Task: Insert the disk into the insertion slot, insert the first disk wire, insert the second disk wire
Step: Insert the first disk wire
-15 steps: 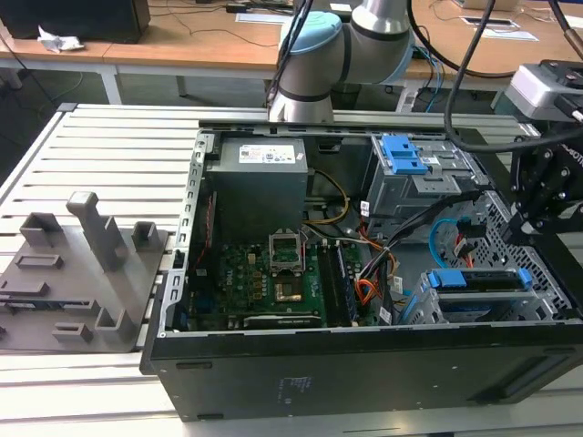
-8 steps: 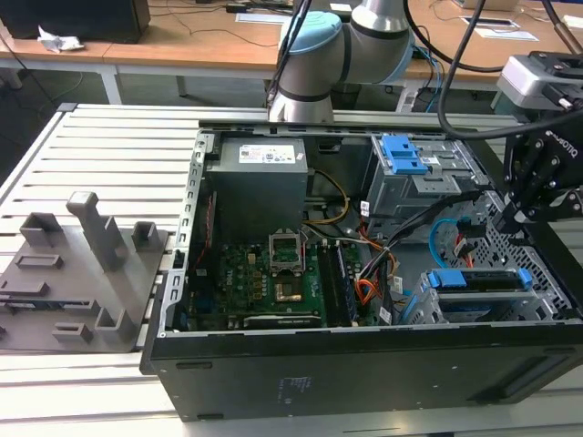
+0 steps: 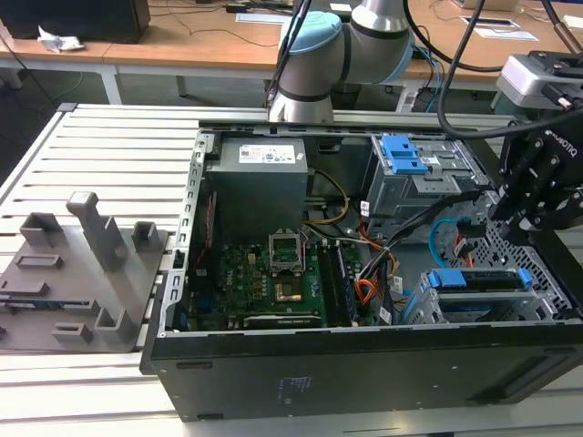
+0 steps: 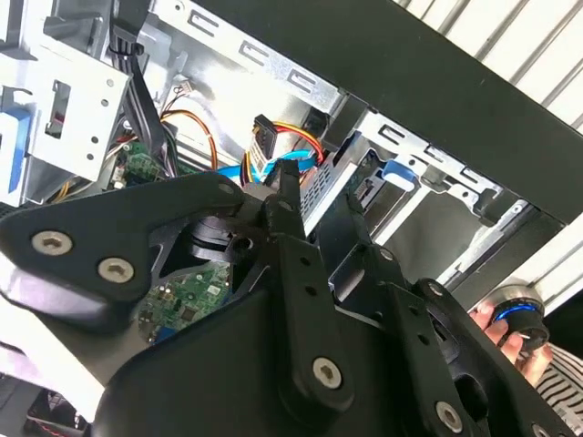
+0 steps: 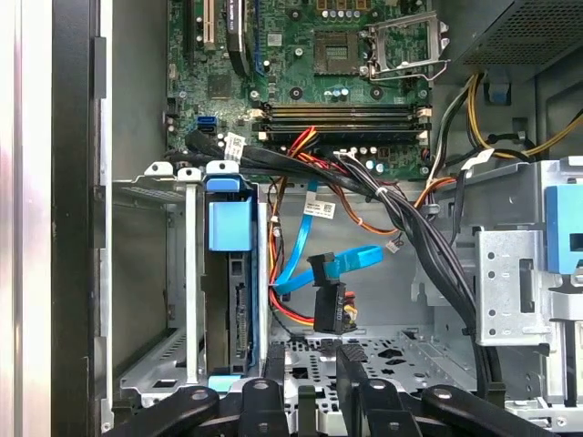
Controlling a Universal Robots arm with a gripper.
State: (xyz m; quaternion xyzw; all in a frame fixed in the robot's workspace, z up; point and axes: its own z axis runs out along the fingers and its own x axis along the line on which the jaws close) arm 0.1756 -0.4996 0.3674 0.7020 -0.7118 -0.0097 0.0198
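The disk [image 3: 480, 280] sits in its blue carrier inside the insertion slot [image 3: 419, 305], the low grey cage at the case's front corner. In the first wrist view the disk [image 5: 240, 314] stands on edge within the insertion slot [image 5: 188, 273]. My gripper [image 5: 312, 373] is open, its fingers [image 5: 274, 364] just short of a black connector [image 5: 330, 308] on orange and red wires, which hangs loose beside the disk. The second disk wire [image 5: 339, 266], flat and light blue, loops just past it, its black plug free. In the exterior view my gripper [image 3: 510, 223] hovers behind the cage.
A taller grey cage with a blue latch [image 3: 407, 157] stands behind my gripper. A thick black cable bundle [image 5: 410, 228] runs between the two cages. The motherboard [image 3: 273, 282] lies deeper in the case. A person's fingers [image 4: 512, 339] show outside the case wall.
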